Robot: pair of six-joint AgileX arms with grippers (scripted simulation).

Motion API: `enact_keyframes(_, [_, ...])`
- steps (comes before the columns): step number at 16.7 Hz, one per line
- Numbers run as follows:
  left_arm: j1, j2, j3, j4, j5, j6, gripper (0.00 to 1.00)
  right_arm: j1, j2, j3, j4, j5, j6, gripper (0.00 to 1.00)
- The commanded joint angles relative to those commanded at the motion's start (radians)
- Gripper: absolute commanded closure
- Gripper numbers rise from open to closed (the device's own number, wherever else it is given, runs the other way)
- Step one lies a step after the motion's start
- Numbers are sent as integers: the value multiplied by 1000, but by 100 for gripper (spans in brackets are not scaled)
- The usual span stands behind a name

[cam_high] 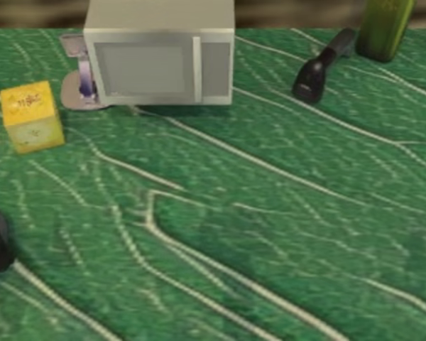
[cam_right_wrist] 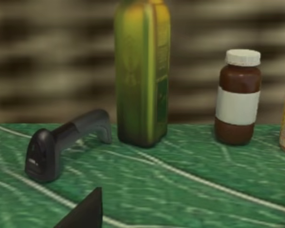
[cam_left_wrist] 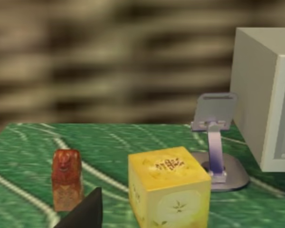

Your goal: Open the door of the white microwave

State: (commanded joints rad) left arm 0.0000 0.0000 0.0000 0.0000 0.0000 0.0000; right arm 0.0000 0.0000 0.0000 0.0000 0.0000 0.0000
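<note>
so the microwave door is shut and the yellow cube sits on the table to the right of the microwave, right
Not quite. The door of the white microwave is shut, but the yellow cube sits on the table to the microwave's left, not its right. The top view shows it; the item to the right is a black handheld scanner.

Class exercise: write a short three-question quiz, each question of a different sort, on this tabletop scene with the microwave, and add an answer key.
1. True or false: the door of the white microwave is shut.
2. Which object lies nearest the green bottle? A) yellow cube B) black scanner C) phone stand
3. Fill in: the phone stand is at the microwave's ____ side in the top view.

Key: 1 true; 2 B; 3 left.
</note>
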Motion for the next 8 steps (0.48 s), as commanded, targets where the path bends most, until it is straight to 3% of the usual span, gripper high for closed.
enact_keyframes(4, [-8,31,28,-13,-10,-10,0,0,0,0,0,0,0,0])
enact_keyframes(8, [-63,218,191,-81,-56,-65,0,0,0,0,0,0,0,0])
